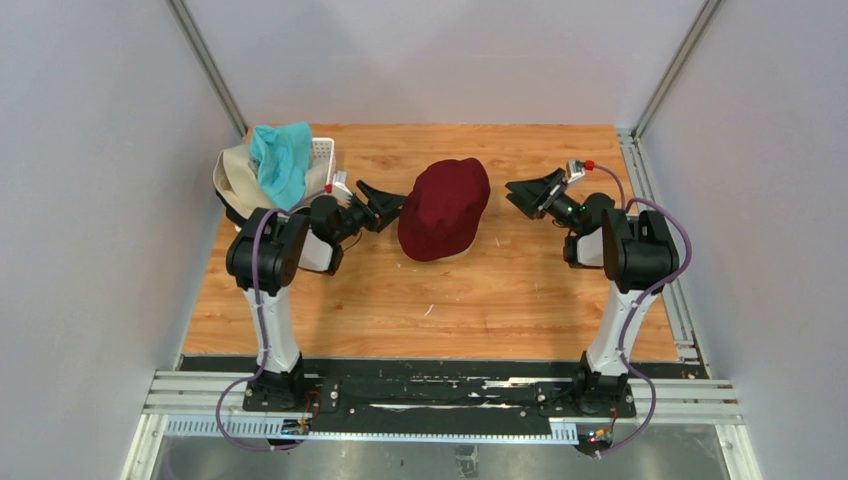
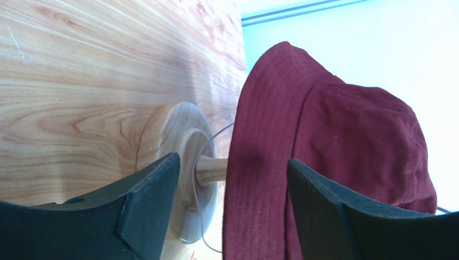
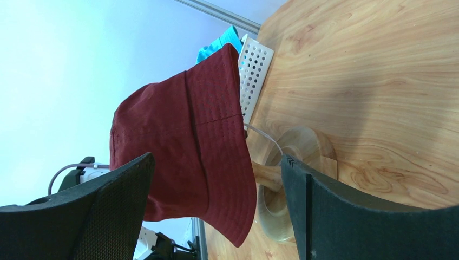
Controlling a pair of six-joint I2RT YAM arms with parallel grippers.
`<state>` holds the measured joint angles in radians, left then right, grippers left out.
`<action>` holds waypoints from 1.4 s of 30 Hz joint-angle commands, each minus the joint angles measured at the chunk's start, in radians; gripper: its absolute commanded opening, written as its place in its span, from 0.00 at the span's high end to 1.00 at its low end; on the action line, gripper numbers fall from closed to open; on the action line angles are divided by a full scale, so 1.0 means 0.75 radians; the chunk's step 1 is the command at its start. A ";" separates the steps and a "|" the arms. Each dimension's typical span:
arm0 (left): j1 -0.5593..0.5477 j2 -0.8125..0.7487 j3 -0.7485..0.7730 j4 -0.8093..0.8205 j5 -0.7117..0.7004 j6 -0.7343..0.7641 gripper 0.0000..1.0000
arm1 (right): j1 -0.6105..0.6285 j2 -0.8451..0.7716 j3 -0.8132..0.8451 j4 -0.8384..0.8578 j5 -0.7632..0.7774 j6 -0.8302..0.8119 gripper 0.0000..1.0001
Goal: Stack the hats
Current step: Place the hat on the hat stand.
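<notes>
Top external: both jaws stand open and empty, flanking the maroon hat (image 1: pixel 443 208). The teal hat (image 1: pixel 282 160) lies nearer the left arm (image 1: pixel 270 250).

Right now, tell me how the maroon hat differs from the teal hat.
The maroon hat sits domed on the wooden stand mid-table; the teal hat lies crumpled over the white basket at the far left. The maroon hat stands alone; the teal hat rests on a beige hat. Both are soft fabric, and neither is gripped.
</notes>
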<state>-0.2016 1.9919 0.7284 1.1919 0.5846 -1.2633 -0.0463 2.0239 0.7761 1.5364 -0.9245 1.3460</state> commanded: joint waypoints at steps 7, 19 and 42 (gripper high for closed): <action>0.021 0.169 0.019 0.458 0.065 -0.256 0.44 | -0.014 0.024 0.039 0.068 -0.031 0.007 0.14; 0.023 0.164 0.025 0.461 0.085 -0.259 0.65 | -0.009 0.043 0.048 0.067 -0.033 0.012 0.14; 0.023 0.229 0.061 0.460 0.119 -0.275 0.75 | 0.006 0.087 0.078 0.068 -0.037 0.017 0.14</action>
<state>-0.1909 2.1418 0.7547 1.4822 0.6518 -1.4708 -0.0463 2.0605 0.8051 1.5398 -0.9333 1.3556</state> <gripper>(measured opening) 0.274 0.863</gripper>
